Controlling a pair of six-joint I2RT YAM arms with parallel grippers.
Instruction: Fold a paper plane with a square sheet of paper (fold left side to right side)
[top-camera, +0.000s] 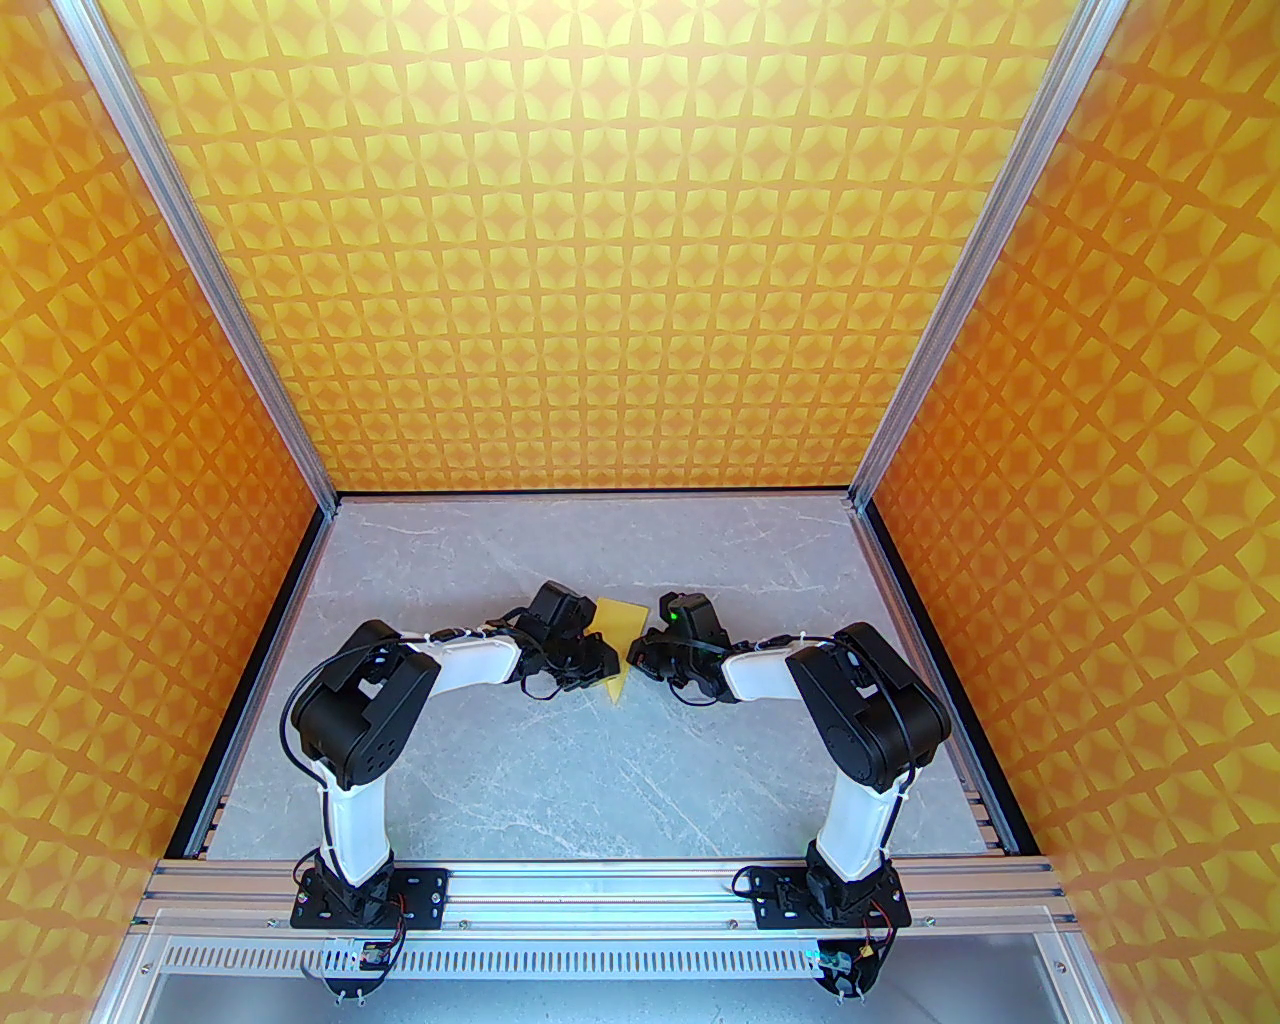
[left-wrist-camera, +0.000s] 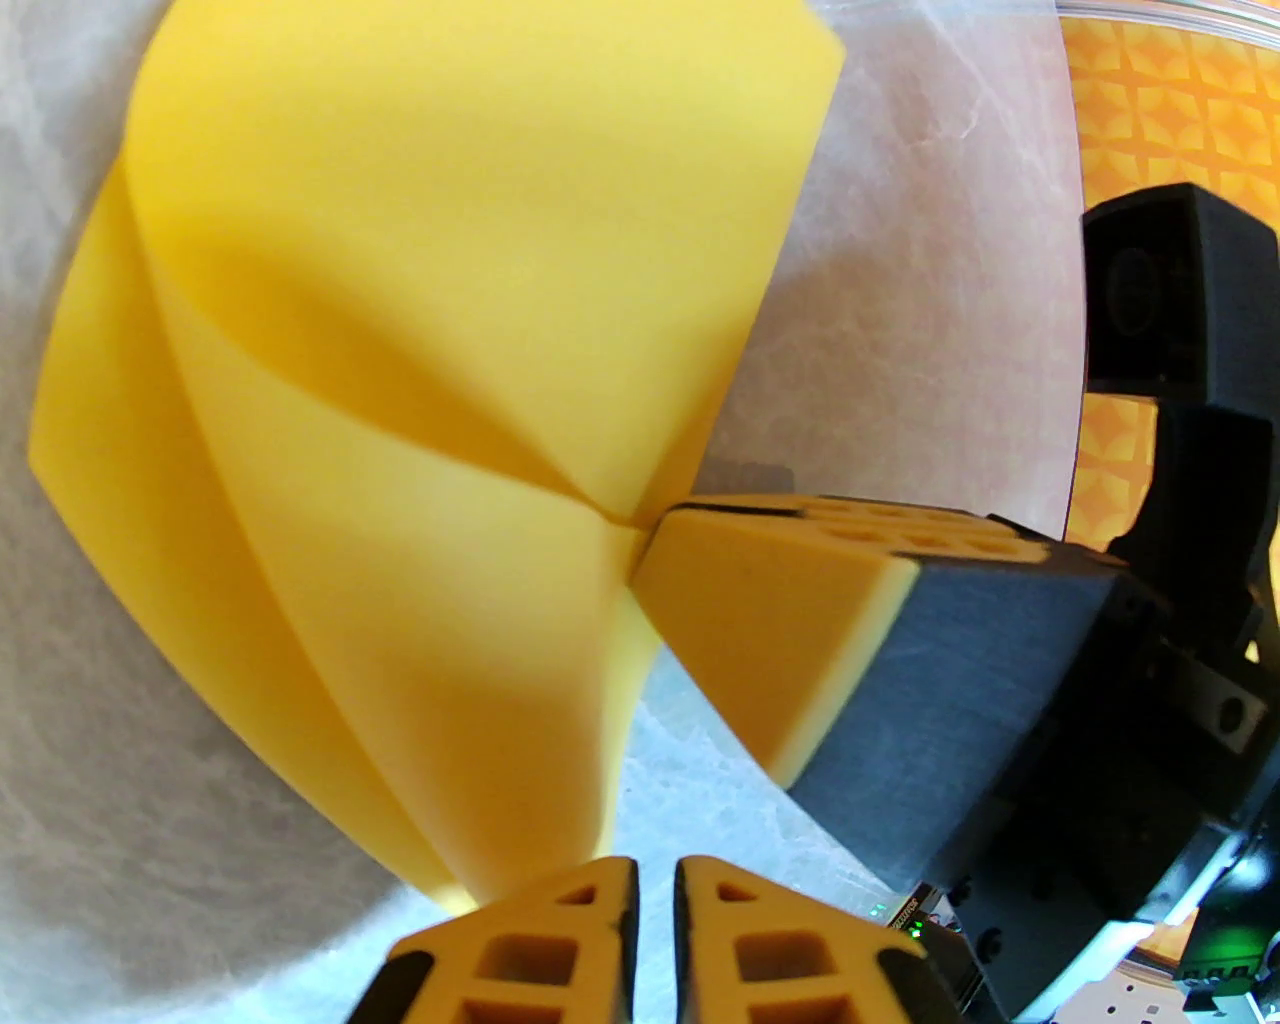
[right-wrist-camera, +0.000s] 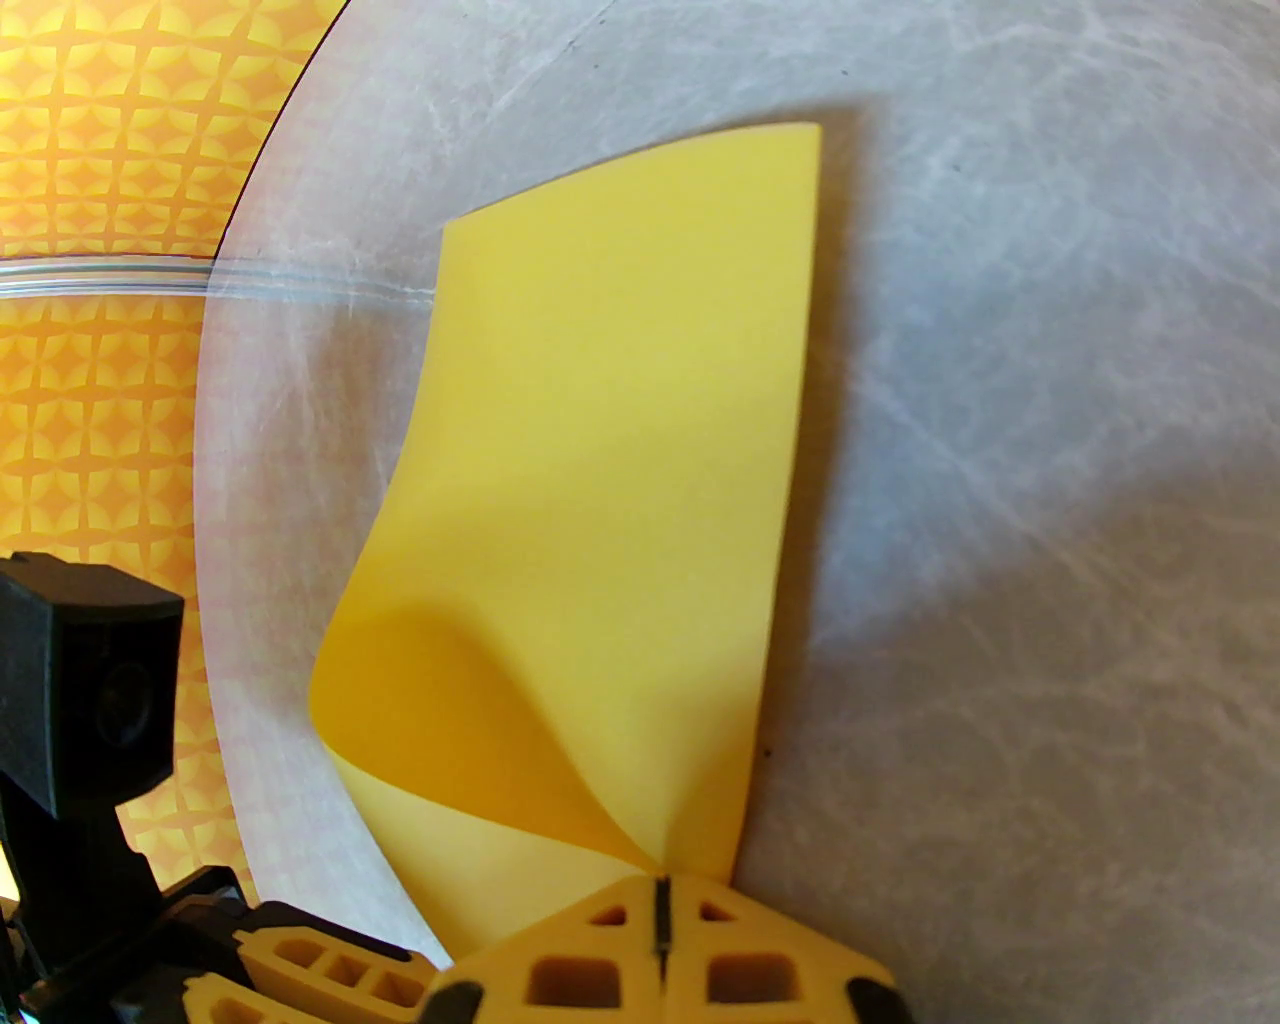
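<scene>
Between its tips the right claw (right-wrist-camera: 660, 888) pinches the square sheet of paper (right-wrist-camera: 620, 450); the left claw (left-wrist-camera: 655, 875) stands barely parted alongside.

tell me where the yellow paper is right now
In the top view the yellow paper is mid-table, between the left claw and the right claw, which pinches it.

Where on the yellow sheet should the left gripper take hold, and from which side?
Take the narrow near end of the square sheet of paper, coming from its left side. The right gripper is shut on its right side and the sheet curls up from there, tapering toward the left gripper, so that end seems easiest to pinch.
</scene>
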